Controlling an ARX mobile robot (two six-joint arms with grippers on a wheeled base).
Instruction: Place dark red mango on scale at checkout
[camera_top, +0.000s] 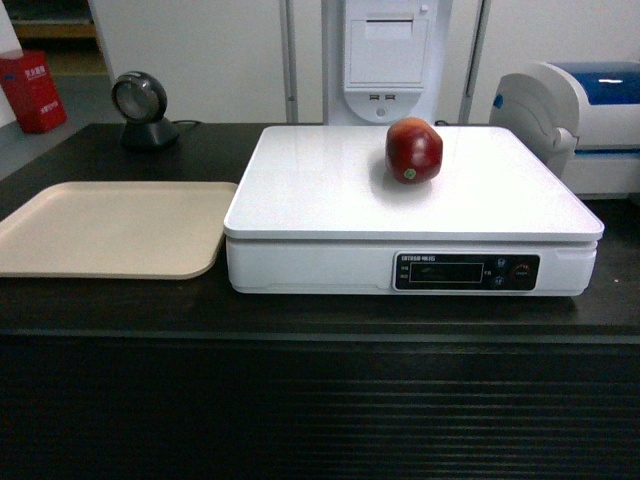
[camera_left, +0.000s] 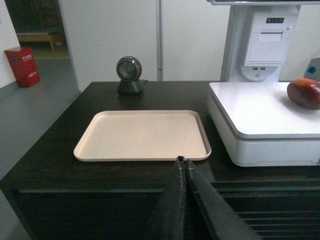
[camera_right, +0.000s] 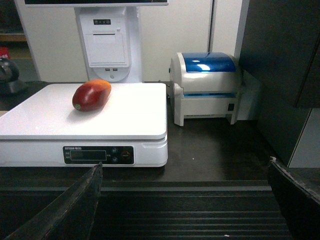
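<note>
Mango: resting on scale atop desk, well ahead of both end effectors. Left end effector: closed, empty. Right end effector: spread wide, empty. Placement looks complete.

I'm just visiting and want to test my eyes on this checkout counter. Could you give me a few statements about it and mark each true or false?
1. The dark red mango lies on the white scale. True.
2. The beige tray holds a fruit. False: nothing lies on it.
3. The left claw is closed. True.
4. The right claw grips the mango. False: it is open, back from the scale.
5. The tray sits right of the scale. False: it sits to its left on the checkout.
</note>
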